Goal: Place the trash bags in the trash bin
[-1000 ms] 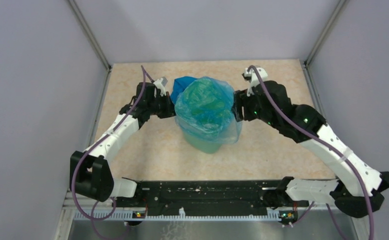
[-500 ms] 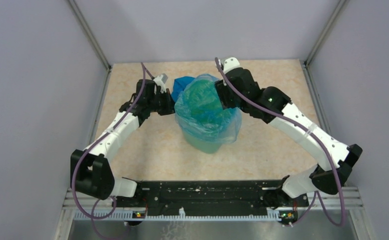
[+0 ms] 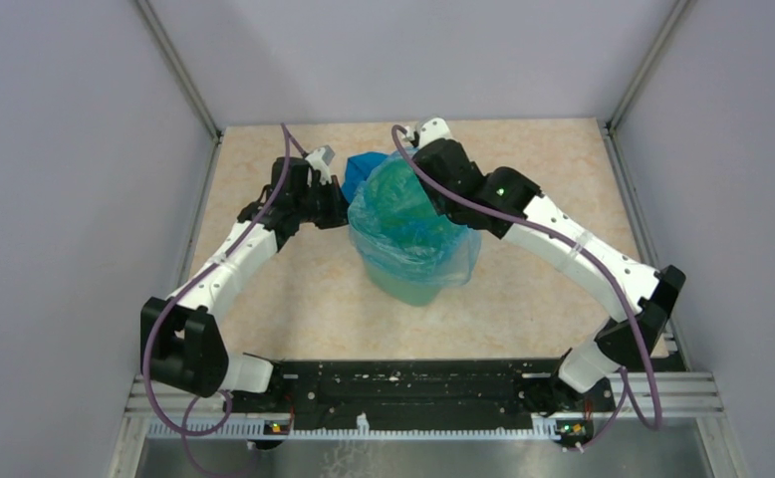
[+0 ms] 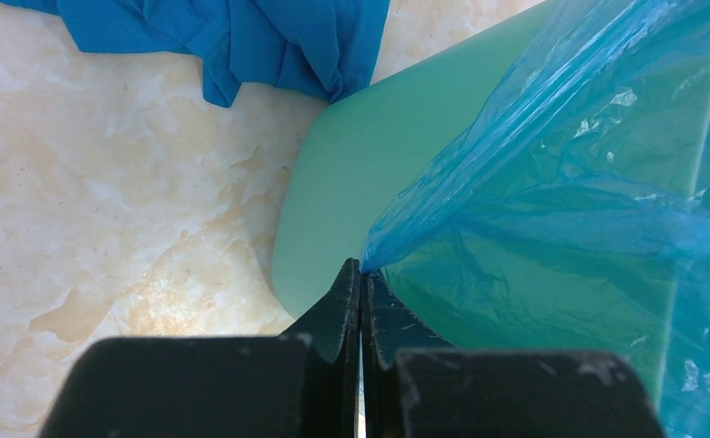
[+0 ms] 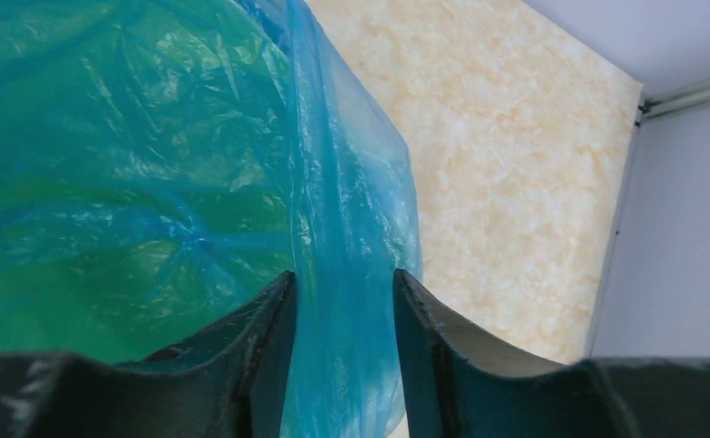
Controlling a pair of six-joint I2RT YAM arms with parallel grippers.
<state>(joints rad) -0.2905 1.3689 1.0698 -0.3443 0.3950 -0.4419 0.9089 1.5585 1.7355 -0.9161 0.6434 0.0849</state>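
Top-down view: trash bin [image 3: 413, 287] sits mid-table [image 3: 533, 299], trash bag [image 3: 408, 214] draped over its rim and ballooning above the mouth. Left claw [image 3: 342, 206] is at the bin's 9 o'clock side, touching the film there. Right claw [image 3: 437, 202] reaches in from 3 o'clock, over the top of the bag at roughly its 1 o'clock edge; its jaws are hidden from this angle. Blue cloth [image 3: 362, 167] lies on the table at the bin's 11 o'clock, just beside it.

Left wrist view: left claw [image 4: 361, 269] clenched, jaws pressed flat together with no gap. Bag film [image 4: 552, 182] gathers to a point right at the tips, so it is pinching a corner of the trash bag against the green bin wall [image 4: 351, 173]. Film fans out toward 2 o'clock from the tips. Cloth [image 4: 269, 41] at 12 o'clock, apart from the claw.

Right wrist view: right claw [image 5: 342, 274] released, fingers [image 5: 265, 338] visibly apart. A hanging fold of the bag [image 5: 351, 210] runs down through the gap between them. Can't tell if either finger touches the film. Bulk of the bag with green bin showing through fills 9 to 12 o'clock; bare table at 1 o'clock.
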